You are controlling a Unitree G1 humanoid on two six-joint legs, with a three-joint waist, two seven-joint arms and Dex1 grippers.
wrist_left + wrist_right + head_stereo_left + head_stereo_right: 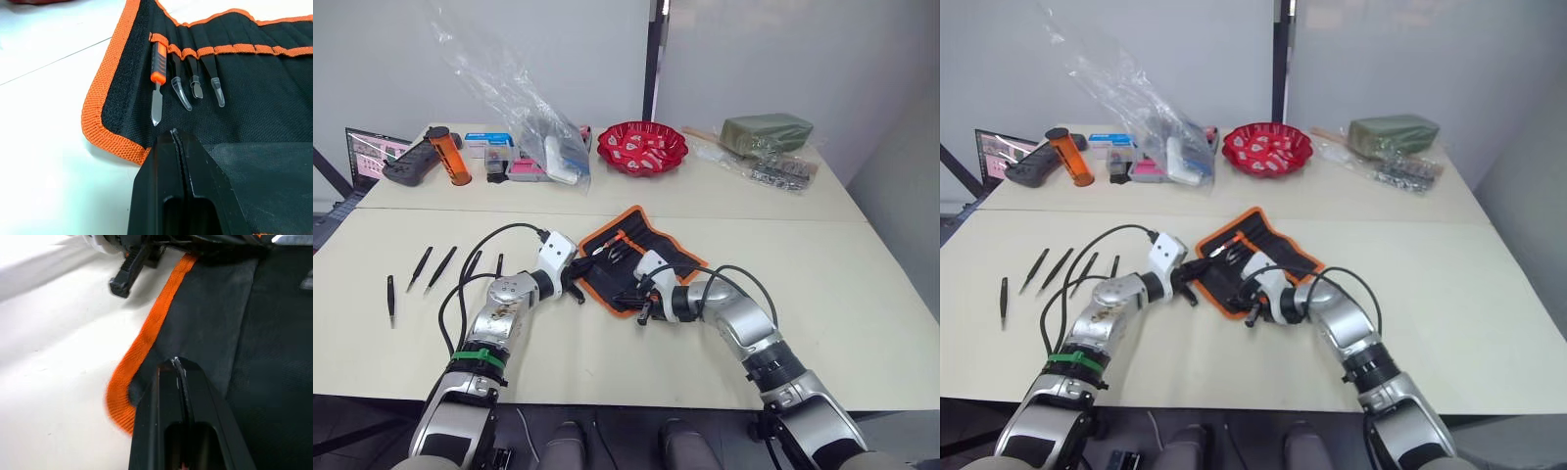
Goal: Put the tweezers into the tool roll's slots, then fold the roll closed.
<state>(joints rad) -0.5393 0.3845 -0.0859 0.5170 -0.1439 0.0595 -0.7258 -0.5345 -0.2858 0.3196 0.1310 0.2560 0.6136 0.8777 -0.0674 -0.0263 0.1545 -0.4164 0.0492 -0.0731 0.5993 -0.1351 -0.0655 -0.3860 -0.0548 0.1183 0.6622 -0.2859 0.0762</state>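
Both grippers pressed together, empty: left gripper (pixel 173 134) at tool roll (pixel 636 259) near edge, right gripper (pixel 176 363) over its orange corner. Tweezers (pixel 431 269) lying left of left gripper.

We see the roll (pixel 631 257) lying open and flat mid-table, black with orange binding, a few tools in its slots, while five slim black tweezers (pixel 438 268) lie loose at the left.

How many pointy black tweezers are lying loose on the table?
5. All lie on the table to the robot's left of the tool roll: one far out, then three side by side, and one nearest the left arm. Cables might hide more.
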